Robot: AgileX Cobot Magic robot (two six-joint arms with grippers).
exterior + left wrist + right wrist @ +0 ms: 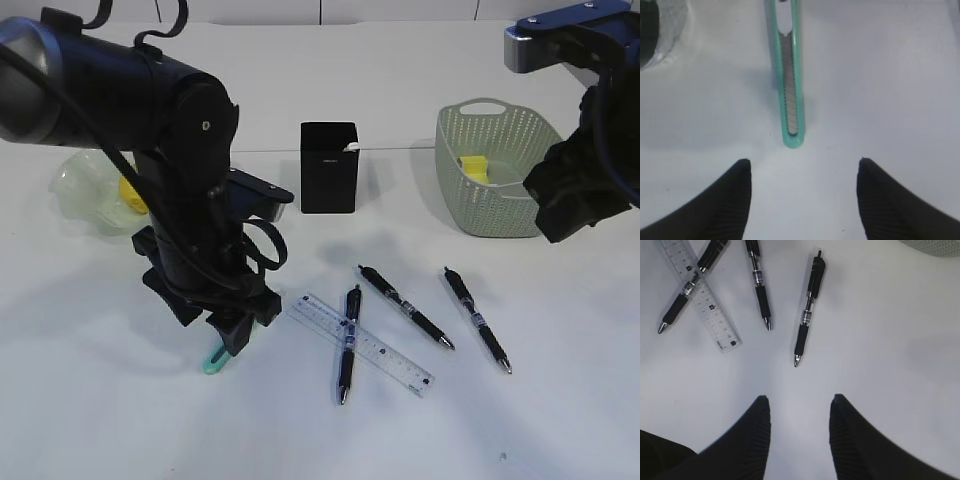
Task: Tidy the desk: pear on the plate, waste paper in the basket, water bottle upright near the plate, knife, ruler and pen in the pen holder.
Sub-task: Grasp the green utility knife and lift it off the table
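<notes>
My left gripper [802,165] stands open just above the white desk [120,420]; the rounded end of the teal knife [790,75] lies a little ahead of its fingertips, not between them. In the exterior view the knife [213,362] pokes out below that gripper [235,335]. A clear ruler [360,343] lies under one black pen [347,343], with two more pens [405,306] [477,318] to its right. My right gripper [800,402] hovers open and empty above bare desk, short of the nearest pen [807,310]. The yellow pear [133,197] rests on the green plate [80,185]. Yellow waste paper [473,167] lies in the basket [497,190]. The water bottle [662,30] shows only as a clear edge.
The black pen holder [329,167] stands at the back middle, between plate and basket. My left arm [180,150] blocks much of the left side. The right arm [580,190] hangs in front of the basket's right end.
</notes>
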